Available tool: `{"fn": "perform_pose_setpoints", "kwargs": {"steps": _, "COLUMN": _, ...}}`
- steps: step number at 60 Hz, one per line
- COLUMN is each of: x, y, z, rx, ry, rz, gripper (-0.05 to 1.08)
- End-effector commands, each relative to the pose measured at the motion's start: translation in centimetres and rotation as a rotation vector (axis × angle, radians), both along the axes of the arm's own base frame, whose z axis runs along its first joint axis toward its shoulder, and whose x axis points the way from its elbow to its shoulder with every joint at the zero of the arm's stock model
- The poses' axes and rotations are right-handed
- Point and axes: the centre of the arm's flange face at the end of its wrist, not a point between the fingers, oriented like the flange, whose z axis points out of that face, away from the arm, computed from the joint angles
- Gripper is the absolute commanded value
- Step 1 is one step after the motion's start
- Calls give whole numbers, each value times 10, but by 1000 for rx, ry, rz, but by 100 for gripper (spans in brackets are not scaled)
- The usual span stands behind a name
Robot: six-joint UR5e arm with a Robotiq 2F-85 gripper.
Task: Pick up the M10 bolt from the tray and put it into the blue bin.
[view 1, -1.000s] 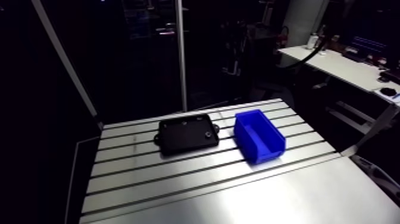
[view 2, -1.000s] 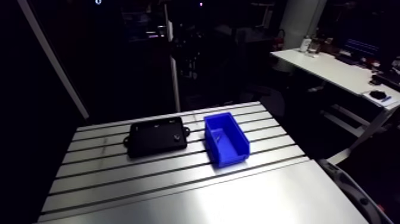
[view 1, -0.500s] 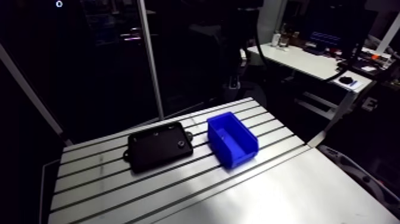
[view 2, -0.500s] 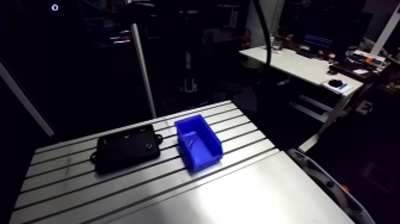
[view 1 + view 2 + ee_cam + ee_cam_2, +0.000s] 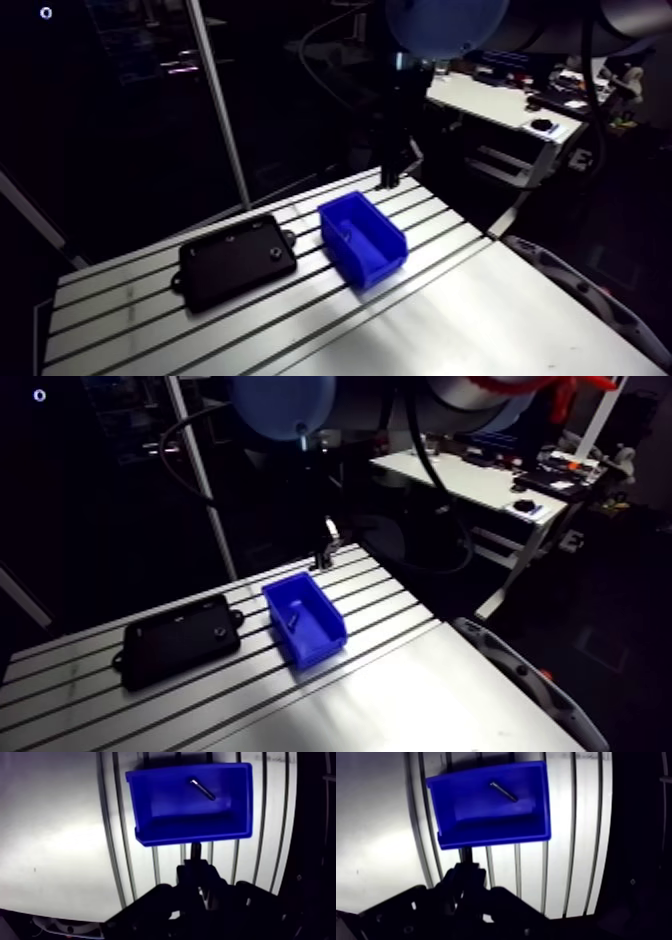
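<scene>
blue bin: top open, walls all round | tray: just beside it | table: bare near side

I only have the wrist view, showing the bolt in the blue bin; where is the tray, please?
Observer: The black tray lies flat on the table beside the blue bin, apart from it.
Operator: Is anything left in it?
Observer: One small pale spot near its bin-side corner, too small to name.
Operator: And the hand?
Observer: The hand hangs near the table's far edge, beyond the bin, not over the tray.
</scene>
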Motion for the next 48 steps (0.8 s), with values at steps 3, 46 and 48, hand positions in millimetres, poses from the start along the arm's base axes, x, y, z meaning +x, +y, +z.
{"fn": "perform_pose_setpoints", "kwargs": {"steps": 3, "x": 3, "y": -4, "z": -6, "rx": 18, "ry": 25, "rz": 27, "gripper": 105}}
{"fn": "perform_pose_setpoints", "kwargs": {"steps": 46, "x": -13, "y": -47, "z": -45, "rx": 17, "ry": 8, "rz": 63, "gripper": 105}}
{"fn": "perform_pose_setpoints", "kwargs": {"steps": 48, "x": -15, "y": -49, "z": -49, "rx": 16, "ry": 4, "rz": 62, "gripper": 105}}
